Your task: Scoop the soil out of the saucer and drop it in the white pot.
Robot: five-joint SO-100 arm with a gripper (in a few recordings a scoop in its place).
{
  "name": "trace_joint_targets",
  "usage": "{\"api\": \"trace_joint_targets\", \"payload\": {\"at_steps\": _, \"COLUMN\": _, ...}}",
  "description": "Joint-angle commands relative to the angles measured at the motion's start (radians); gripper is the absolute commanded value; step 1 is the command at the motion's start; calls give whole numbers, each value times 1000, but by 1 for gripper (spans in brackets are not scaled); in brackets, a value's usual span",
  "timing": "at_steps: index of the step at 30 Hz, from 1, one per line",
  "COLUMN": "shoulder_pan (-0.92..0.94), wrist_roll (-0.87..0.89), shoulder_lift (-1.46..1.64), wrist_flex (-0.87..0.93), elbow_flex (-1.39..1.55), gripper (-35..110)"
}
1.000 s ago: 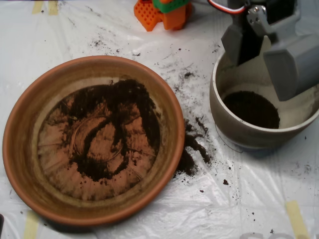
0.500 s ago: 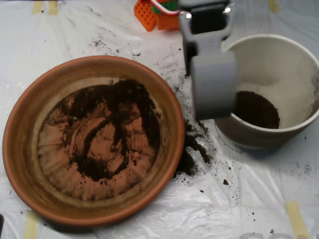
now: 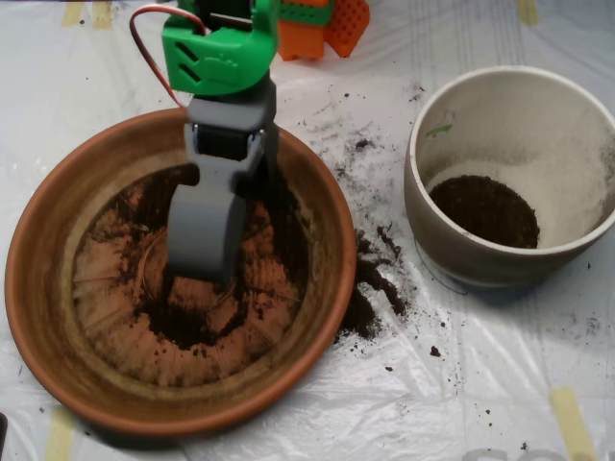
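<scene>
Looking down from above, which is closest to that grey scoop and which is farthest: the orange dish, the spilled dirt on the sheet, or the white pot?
1. The saucer: directly beneath the scoop, which is over its middle.
2. The spilled soil: on the sheet just right of the saucer's rim.
3. The white pot: farthest, at the right.

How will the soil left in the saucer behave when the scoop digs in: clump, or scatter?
Probably scatter. The soil lies as a thin, crumbly smear across the saucer, so the scoop would likely gather little per pass. Crumbs spilled on the plastic sheet suggest it sheds easily in transit.
</scene>
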Motion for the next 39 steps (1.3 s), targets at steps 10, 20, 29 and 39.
{"api": "trace_joint_targets", "payload": {"at_steps": 10, "shoulder_pan": 160, "wrist_roll": -71, "shoulder_lift": -385, "wrist_flex": 57, "elbow_flex": -222, "gripper": 65}}
{"api": "trace_joint_targets", "payload": {"at_steps": 20, "shoulder_pan": 193, "wrist_roll": -71, "shoulder_lift": -667, "wrist_flex": 150, "elbow_flex": -522, "gripper": 68}}
{"api": "trace_joint_targets", "payload": {"at_steps": 29, "shoulder_pan": 164, "wrist_roll": -89, "shoulder_lift": -785, "wrist_flex": 245, "elbow_flex": -681, "gripper": 57}}
{"api": "trace_joint_targets", "payload": {"at_steps": 39, "shoulder_pan": 190, "wrist_roll": -103, "shoulder_lift": -1108, "wrist_flex": 523, "elbow_flex": -1169, "gripper": 56}}
